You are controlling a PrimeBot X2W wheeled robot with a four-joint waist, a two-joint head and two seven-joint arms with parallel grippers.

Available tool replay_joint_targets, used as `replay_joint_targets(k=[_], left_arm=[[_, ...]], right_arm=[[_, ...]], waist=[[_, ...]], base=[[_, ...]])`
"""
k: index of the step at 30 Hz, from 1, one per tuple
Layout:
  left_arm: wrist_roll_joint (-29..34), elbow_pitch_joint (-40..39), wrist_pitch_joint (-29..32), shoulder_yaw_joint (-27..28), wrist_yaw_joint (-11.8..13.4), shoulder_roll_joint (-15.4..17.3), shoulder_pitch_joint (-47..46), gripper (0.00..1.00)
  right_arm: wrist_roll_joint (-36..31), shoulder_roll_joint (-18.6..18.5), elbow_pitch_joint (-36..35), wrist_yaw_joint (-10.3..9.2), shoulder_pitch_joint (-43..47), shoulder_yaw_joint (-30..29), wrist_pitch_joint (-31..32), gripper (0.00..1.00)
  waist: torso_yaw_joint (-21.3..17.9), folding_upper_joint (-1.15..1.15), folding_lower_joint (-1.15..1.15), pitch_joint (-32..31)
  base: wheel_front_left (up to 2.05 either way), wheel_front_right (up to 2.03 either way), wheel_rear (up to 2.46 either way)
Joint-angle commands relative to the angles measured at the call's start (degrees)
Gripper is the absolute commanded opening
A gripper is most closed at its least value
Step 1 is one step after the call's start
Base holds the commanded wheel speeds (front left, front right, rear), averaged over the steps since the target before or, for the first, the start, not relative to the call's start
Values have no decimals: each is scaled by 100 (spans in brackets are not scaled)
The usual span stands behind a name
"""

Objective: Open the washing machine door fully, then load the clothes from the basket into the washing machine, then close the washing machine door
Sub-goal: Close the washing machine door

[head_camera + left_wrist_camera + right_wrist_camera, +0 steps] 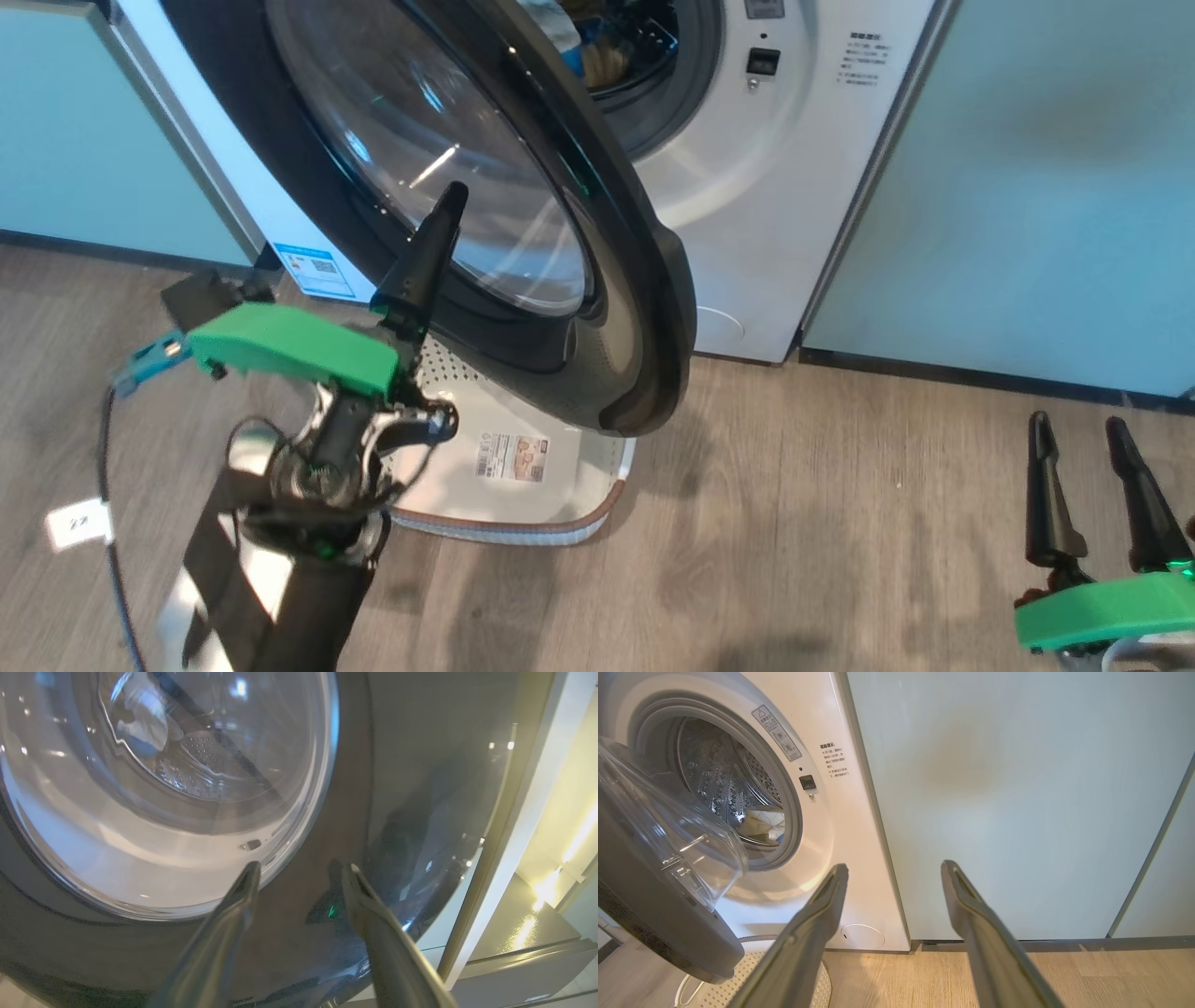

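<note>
The washing machine (794,187) stands white between pale green cabinets. Its round glossy black door (644,308) hangs partly open, swung out over the basket. My left gripper (439,233) points up at the door's outer face. In the left wrist view the left gripper (301,870) is open, its tips close to the black ring beside the glass bowl (163,788), with nothing between them. The clothes (763,823) lie inside the steel drum, pale cream with a bit of blue. The cream basket (579,523) sits on the floor under the door, its labelled base bare. My right gripper (1083,439) is open and empty, low on the right.
Pale green cabinets (1027,187) flank the machine on both sides. The wooden floor (794,523) lies open between the basket and my right gripper. A white paper tag (79,523) hangs on the black cable at the left.
</note>
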Motion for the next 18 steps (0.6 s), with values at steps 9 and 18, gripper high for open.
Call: replay_joint_targets(k=[9,18], left_arm=[[2502,-116,-1598,-563,18,913,291,100],[4927,189,-2153,-1177,1307,1162,808,100]], right_arm=[[-76,-32,-235,-16,-80,-11,-54,100],[-97,-32,-278,-16,108,-26,-44,100]], waist=[[129,0,0,-218],[136,0,0,-410]], base=[[0,0,0],[0,0,0]])
